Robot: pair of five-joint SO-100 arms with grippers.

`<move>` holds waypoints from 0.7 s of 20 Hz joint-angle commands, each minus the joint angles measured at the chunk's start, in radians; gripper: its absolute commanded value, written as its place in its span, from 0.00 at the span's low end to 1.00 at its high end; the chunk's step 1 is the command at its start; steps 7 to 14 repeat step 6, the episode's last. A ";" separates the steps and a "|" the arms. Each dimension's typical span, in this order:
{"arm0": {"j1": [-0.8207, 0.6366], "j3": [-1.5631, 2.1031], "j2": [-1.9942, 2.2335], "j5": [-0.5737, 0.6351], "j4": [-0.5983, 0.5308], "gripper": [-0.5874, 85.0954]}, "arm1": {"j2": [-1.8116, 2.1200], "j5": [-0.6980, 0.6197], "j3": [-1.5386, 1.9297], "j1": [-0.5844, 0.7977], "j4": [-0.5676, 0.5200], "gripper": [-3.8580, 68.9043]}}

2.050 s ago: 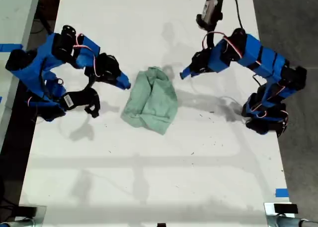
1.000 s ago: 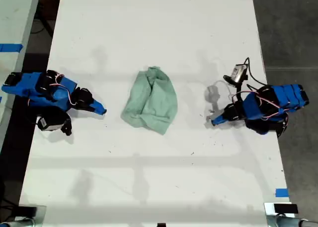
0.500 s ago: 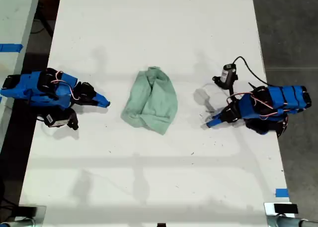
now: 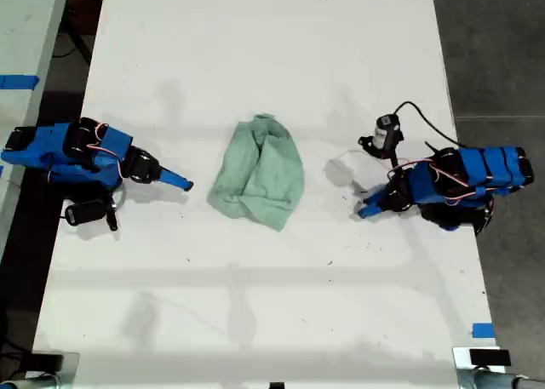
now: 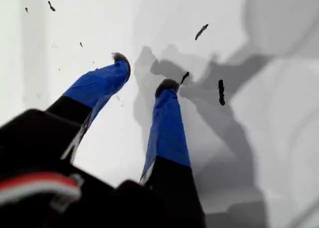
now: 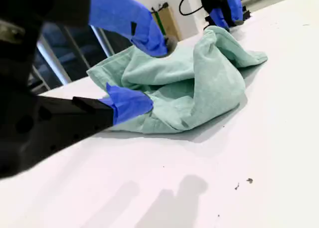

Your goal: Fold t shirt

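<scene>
The pale mint-green t shirt (image 4: 259,174) lies bunched and wrinkled at the middle of the white table (image 4: 255,304). My second gripper (image 4: 180,184) lies low at the exterior view's left, pointing at the t shirt (image 6: 199,83) from a short gap away. My second gripper (image 6: 149,76) is open with nothing between its blue fingertips (image 6: 130,104). My first gripper (image 4: 364,208) is at the exterior view's right, tipped down at bare table, a wider gap from the cloth. My first gripper (image 5: 143,72) is open and empty.
Small black specks (image 5: 221,92) mark the table under my first gripper. A blue tape patch (image 4: 483,330) sits at the table's edge at the exterior view's lower right. A second table with blue tape (image 4: 19,82) stands past the exterior view's left edge.
Two seconds ago both arms were raised beside the t shirt; they have since dropped low and drawn back. Lately my second gripper edged toward the cloth. The t shirt has not moved.
</scene>
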 commanded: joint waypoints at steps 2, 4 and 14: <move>-0.002 0.040 0.011 0.031 -0.015 0.13 | 0.008 -0.020 0.048 -0.006 -0.034 0.22; -0.002 0.040 0.011 0.031 -0.015 0.10 | 0.008 -0.020 0.048 -0.006 -0.034 0.21; -0.002 0.040 0.011 0.031 -0.015 0.09 | 0.008 -0.020 0.048 -0.006 -0.034 0.21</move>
